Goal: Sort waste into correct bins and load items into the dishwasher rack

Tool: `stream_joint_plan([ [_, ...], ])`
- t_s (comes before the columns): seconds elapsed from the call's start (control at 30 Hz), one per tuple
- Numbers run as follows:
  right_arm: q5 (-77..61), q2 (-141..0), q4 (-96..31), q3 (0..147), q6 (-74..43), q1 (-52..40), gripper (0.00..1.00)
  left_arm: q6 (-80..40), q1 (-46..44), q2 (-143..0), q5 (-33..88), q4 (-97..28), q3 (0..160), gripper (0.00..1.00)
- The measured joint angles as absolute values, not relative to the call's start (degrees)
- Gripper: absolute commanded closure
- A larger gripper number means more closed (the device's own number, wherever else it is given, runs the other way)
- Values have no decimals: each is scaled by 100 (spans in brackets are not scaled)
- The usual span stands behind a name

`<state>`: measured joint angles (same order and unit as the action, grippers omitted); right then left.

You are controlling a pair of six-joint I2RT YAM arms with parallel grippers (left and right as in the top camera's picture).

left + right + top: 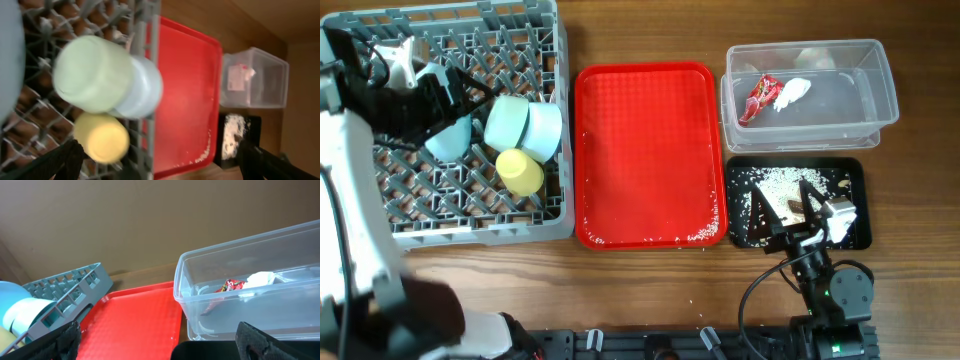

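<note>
Loose white rice grains (775, 185) lie in shallow black rectangular tray (855, 180), beneath right claw (157, 330), which gapes wide, holding nothing. Next over, clear plastic rectangular tub (885, 95) holds small red printed snack wrapper (758, 98) and crumpled white napkin (793, 92) – dry trash kept apart from food, likely. Left claw (160, 150) also spread wide, empty, above large grey pegged plastic rack (470, 225); pale green bowl (505, 120), light blue bowl (548, 130), small yellow cup (520, 172) lie tipped among pegs, probably to drain.

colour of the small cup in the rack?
The cup is yellow; the left wrist view shows it best.
</note>
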<state>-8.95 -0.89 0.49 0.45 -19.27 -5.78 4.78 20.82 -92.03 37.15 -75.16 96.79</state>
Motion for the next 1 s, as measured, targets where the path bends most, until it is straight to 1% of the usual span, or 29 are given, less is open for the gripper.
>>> stream_joint_plan([
  [0.13, -895, -89, 49, 45, -1927, -578, 0, 429, 1452, -7924, 3728, -8088, 9706, 0],
  [0.2, -895, -89, 49, 45, -1927, -578, 0, 414, 1173, -7566, 3732, -8274, 9734, 0],
  [0.27, -895, -89, 47, 45, -1927, -578, 0, 412, 888, -7378, 3739, -8320, 9734, 0],
  [0.37, -895, -89, 49, 45, -1927, -578, 0, 412, 705, -7264, 3642, -8497, 9734, 0],
  [0.47, -895, -89, 49, 45, -1927, -578, 0, 416, 475, -7126, 3485, -8281, 9727, 0],
  [0.53, -895, -89, 49, 45, -1927, -578, 0, 467, 69, -6934, 3367, -7638, 9561, 0],
  [0.57, -895, -89, 47, 45, -1927, -578, 0, 519, -392, -6729, 3277, -7078, 9233, 0],
  [0.6, -895, -89, 49, 45, -1927, -578, 0, 519, -639, -6630, 3227, -6735, 9002, 0],
  [0.7, -895, -89, 49, 45, -1927, -578, 0, 268, -1568, -6130, 2875, -4591, 7481, 0],
  [0.77, -895, -89, 49, 45, -1927, -578, 0, 123, -1929, -5881, 2602, -3162, 6442, 0],
  [0.8, -895, -89, 49, 43, -1927, -578, 0, 67, -2034, -5787, 2510, -2829, 6125, 0],
  [0.87, -895, -89, 49, 43, -1927, -578, 0, 19, -2283, -5299, 2272, -1406, 4915, 0],
  [0.97, -895, -89, 49, 43, -1927, -578, 0, -38, -2324, -4394, 2119, -209, 3476, 0],
  [1.0, -895, -86, 51, 43, -1927, -578, 0, -36, -2292, -4071, 2082, -10, 3120, 0],
])
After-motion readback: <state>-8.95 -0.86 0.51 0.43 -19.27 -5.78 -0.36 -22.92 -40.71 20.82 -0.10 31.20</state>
